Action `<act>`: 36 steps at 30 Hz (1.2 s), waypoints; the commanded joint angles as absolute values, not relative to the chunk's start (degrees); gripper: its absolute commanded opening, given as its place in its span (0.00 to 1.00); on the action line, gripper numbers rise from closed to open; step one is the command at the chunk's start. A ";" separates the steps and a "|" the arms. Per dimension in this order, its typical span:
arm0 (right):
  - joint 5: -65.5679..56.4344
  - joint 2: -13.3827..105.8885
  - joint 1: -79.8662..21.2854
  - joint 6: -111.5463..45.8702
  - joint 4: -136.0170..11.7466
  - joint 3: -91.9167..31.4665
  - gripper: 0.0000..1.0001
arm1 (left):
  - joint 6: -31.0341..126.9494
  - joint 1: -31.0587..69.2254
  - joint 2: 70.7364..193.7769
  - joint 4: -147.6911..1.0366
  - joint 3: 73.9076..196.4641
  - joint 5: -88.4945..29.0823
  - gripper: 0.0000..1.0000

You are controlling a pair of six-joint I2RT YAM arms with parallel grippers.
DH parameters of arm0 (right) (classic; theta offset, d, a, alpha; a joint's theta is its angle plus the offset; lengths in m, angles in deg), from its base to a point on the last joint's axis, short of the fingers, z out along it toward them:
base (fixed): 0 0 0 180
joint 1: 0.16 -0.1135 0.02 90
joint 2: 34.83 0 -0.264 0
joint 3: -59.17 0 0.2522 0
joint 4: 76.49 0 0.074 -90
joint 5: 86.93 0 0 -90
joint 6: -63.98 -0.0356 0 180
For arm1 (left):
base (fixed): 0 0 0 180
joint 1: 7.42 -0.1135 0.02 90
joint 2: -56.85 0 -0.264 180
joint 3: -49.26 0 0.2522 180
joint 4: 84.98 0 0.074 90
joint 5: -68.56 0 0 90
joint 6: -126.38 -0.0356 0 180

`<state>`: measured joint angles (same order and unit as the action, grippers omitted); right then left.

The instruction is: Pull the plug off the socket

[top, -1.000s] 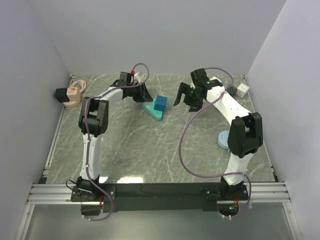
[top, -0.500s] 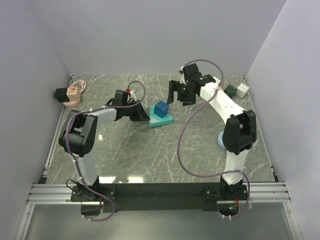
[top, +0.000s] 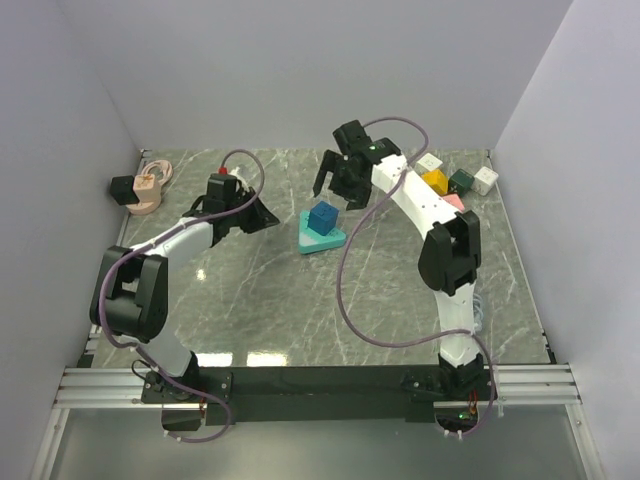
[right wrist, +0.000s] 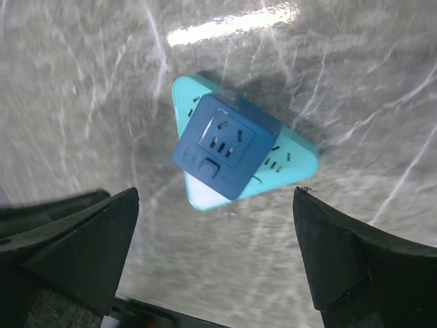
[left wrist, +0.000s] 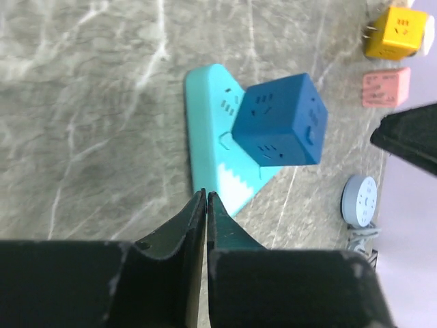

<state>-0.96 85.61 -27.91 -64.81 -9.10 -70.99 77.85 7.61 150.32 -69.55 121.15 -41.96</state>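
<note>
A dark blue cube plug stands plugged into a teal triangular socket lying flat on the marble table. My left gripper hovers to the left of the socket, shut on nothing. In the left wrist view its tips end just short of the socket, with the plug beyond. My right gripper hangs open just behind and above the plug. In the right wrist view the plug and socket show between the wide-spread fingers of the gripper.
Yellow, pink, dark green and white cube plugs sit at the back right. A beige socket with a black plug lies at the far left. A grey-blue round disc lies right of the socket.
My left gripper has shut and its arm has swung left, away from the socket, which slid a little to the right. My right gripper has moved left to just behind the plug.
</note>
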 commanded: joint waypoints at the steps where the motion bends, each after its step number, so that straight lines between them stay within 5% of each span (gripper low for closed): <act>1: 4.92 89.44 -28.29 -79.26 -3.33 -76.04 1.00 | 79.35 7.26 148.35 -68.15 120.94 -40.52 0.10; 15: -4.38 103.43 -28.90 -83.69 -2.96 -85.73 0.98 | 79.62 5.59 143.51 -70.25 113.64 -42.45 0.10; 18: -9.11 99.13 -29.52 -81.05 -10.32 -77.05 0.79 | 78.66 5.59 144.82 -70.34 114.17 -44.81 0.13; 21: -11.07 93.68 -29.52 -79.38 -16.58 -67.72 0.04 | 76.55 5.68 147.89 -70.17 115.66 -48.07 0.21; 22: -11.51 92.71 -29.52 -77.89 -17.02 -65.97 0.00 | 76.11 5.59 148.34 -70.52 115.84 -50.34 0.24; 30: -22.14 87.69 -29.61 -68.22 -21.25 -63.66 0.00 | 78.13 6.21 150.45 -80.62 115.40 -58.36 0.60; 36: -27.50 86.46 -29.69 -68.21 -25.11 -61.91 0.00 | 75.40 7.96 154.66 -77.20 118.91 -56.78 0.64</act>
<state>-20.59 91.10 -29.27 -68.70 -20.03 -62.62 77.24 7.15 152.38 -76.22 116.23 -55.27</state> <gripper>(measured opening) 0.709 0.643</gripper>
